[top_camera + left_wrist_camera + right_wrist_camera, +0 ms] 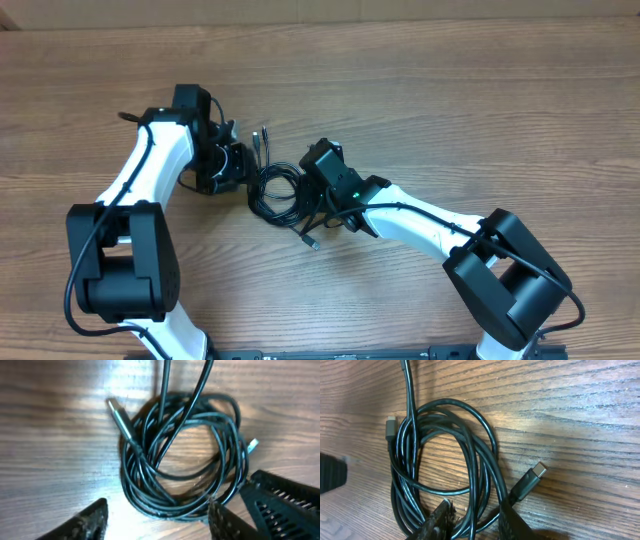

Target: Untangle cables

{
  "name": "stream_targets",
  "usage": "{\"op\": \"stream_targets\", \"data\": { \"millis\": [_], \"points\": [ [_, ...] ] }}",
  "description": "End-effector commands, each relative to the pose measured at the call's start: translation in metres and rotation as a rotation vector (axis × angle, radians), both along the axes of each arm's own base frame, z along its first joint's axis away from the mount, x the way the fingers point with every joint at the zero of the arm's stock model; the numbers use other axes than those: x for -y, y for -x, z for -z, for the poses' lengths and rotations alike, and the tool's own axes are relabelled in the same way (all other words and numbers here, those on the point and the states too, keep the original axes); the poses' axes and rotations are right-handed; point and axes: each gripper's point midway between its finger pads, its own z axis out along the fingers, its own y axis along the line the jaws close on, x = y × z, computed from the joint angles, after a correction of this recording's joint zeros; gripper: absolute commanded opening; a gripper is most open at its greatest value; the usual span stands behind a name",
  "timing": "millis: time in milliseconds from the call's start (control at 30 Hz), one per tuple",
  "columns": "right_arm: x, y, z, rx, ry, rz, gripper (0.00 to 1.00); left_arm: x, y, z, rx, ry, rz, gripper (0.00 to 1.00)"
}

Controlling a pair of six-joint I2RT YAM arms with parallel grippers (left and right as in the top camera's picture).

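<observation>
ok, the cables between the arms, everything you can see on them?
The cables: thin, glossy black cords looped into one loose, flat coil on the wooden table, strands crossing over each other. Metal-tipped plugs poke out at the edges; two tails run off away from the coil. The left tool stands open astride its rim; strands pass between the fingers of the right tool, grip unclear.

Cables (134,472) look glossy, perhaps rubbery; the table (450,90) is matt, grained wood.

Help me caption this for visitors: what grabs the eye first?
A tangled coil of black cables lies at the centre of the wooden table. The left gripper and right gripper flank it, jaws apart over its strands. One silver-tipped plug pokes out beside the right gripper.
</observation>
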Motion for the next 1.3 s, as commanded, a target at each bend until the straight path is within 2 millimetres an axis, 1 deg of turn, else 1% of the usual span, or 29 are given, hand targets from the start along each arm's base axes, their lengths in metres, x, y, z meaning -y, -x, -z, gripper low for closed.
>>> {"op": "stream_targets", "data": {
  "millis": [0,67,100,133,167,267,367,400,433,467,500,533,567,600,733,800,833,967,1000,1133,1200,1267],
  "points": [
    [0.000,-0.003,-0.002,0.015,0.003,0.005,0.29,-0.007,0.003,0.006,-0.030,-0.094,-0.051,0.83],
    [0.000,-0.003,-0.002,0.015,0.003,0.005,0.29,-0.010,0.005,0.013,-0.041,-0.129,-0.089,0.86],
    [0.000,-0.003,-0.002,0.015,0.003,0.005,0.29,-0.007,0.004,0.015,-0.036,-0.129,-0.093,0.88],
    [0.000,-0.003,-0.002,0.015,0.003,0.005,0.28,-0.004,0.003,0.019,-0.021,-0.128,-0.087,0.96],
    [0.000,-0.003,-0.002,0.015,0.003,0.005,0.29,-0.002,0.001,0.021,-0.008,-0.127,-0.082,1.00],
    [0.000,-0.003,-0.002,0.015,0.003,0.005,0.28,0.004,-0.006,0.025,0.035,-0.122,-0.065,1.00],
    [0.000,-0.003,-0.002,0.015,0.003,0.005,0.28,0.008,-0.008,0.029,0.057,-0.117,-0.057,1.00],
    [0.000,-0.003,-0.002,0.015,0.003,0.005,0.28,0.011,-0.008,0.032,0.064,-0.116,-0.049,0.68],
    [0.000,-0.003,-0.002,0.015,0.003,0.005,0.28,0.013,-0.008,0.033,0.069,-0.115,-0.045,0.59],
    [0.000,-0.003,-0.002,0.015,0.003,0.005,0.28,0.014,-0.009,0.034,0.074,-0.114,-0.041,0.53],
    [0.000,-0.003,-0.002,0.015,0.003,0.005,0.28,0.017,-0.010,0.034,0.084,-0.113,-0.035,0.42],
    [0.000,-0.003,-0.002,0.015,0.003,0.005,0.28,0.019,-0.012,0.034,0.092,-0.110,-0.032,0.28],
    [0.000,-0.003,-0.002,0.015,0.003,0.005,0.28,0.021,-0.013,0.033,0.094,-0.107,-0.034,0.12],
    [0.000,-0.003,-0.002,0.015,0.003,0.005,0.28,0.023,-0.012,0.033,0.090,-0.107,-0.040,0.04],
    [0.000,-0.003,-0.002,0.015,0.003,0.005,0.28,0.033,-0.009,0.033,0.087,-0.105,-0.024,0.05],
    [0.000,-0.003,-0.002,0.015,0.003,0.005,0.28,0.040,-0.007,0.033,0.087,-0.104,-0.005,0.09],
    [0.000,-0.003,-0.002,0.015,0.003,0.005,0.28,0.044,-0.005,0.033,0.088,-0.104,0.008,0.13],
    [0.000,-0.003,-0.002,0.014,0.003,0.005,0.28,0.053,-0.002,0.034,0.088,-0.107,0.027,0.19],
    [0.000,-0.003,-0.002,0.014,0.004,0.005,0.28,0.054,-0.002,0.034,0.087,-0.108,0.026,0.22],
    [0.002,-0.002,0.000,0.007,0.011,0.005,0.28,0.054,0.000,0.034,0.078,-0.115,0.024,0.28],
    [0.003,0.000,0.001,0.000,0.018,0.005,0.28,0.045,0.009,0.037,0.042,-0.156,0.020,0.29],
    [0.004,0.001,0.002,-0.004,0.021,0.005,0.28,0.036,0.019,0.039,-0.002,-0.196,0.017,0.40]
  ]
}}
